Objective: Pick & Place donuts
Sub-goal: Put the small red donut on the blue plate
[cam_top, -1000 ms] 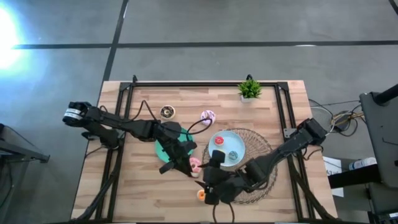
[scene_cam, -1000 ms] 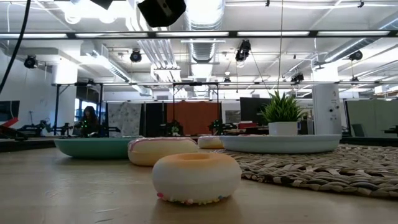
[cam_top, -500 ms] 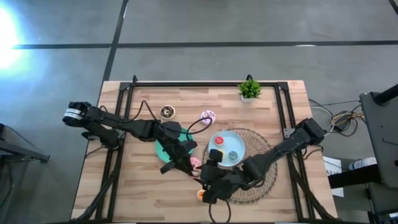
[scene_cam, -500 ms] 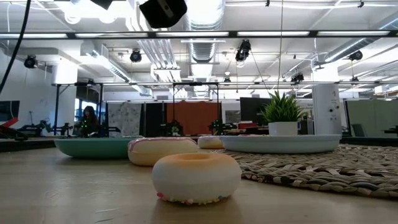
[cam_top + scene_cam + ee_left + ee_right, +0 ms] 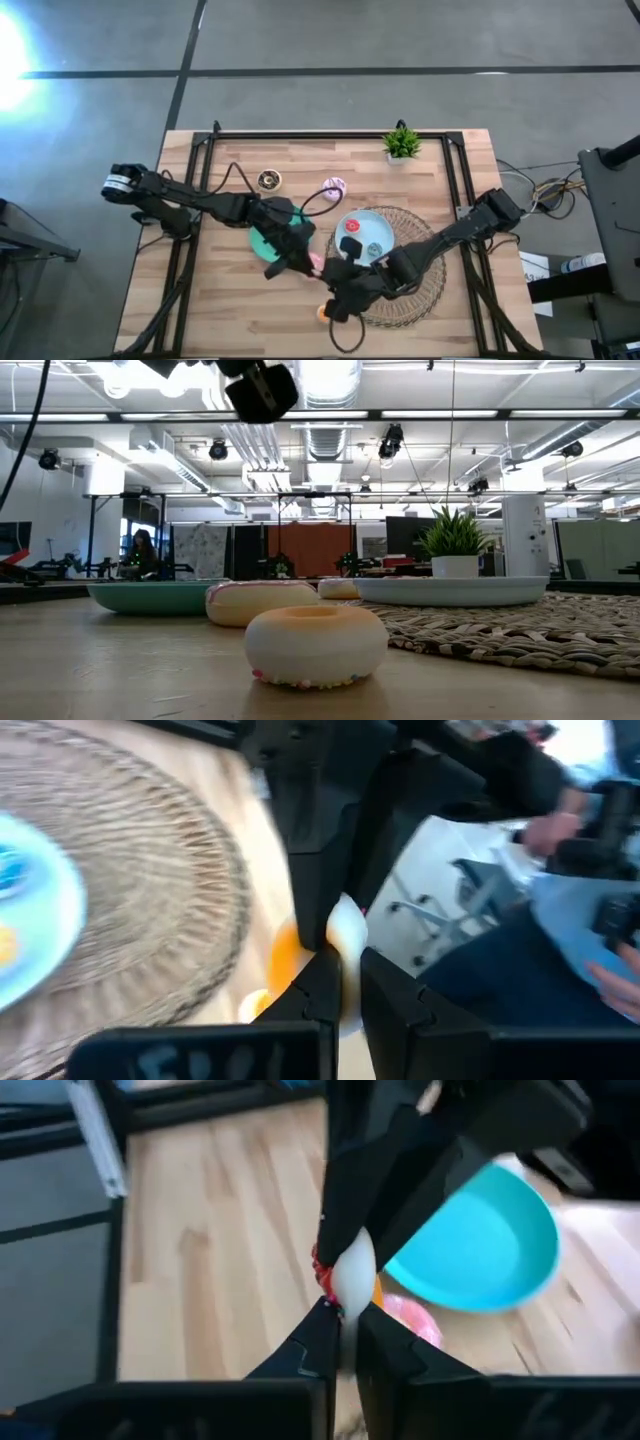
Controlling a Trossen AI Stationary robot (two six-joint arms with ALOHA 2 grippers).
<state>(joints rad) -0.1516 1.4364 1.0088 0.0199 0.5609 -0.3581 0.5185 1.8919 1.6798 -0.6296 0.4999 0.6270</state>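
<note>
The small pale donut (image 5: 345, 932) hangs above the worktop (image 5: 230, 310), over the pink donut (image 5: 412, 1316) and just beside the green plate (image 5: 258, 240). It shows edge-on (a ring, so no real long axis). The left gripper (image 5: 292, 262) has its jaws pinched on it. The right gripper (image 5: 337, 283) meets it head-on from the opposite side, equally near; it has just gripped it too.

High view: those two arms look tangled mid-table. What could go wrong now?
The left gripper and right gripper meet tip to tip with a small pale piece between them; they might bump or drop it. Falling, it could strike the pink donut or orange donut nearby.
</note>
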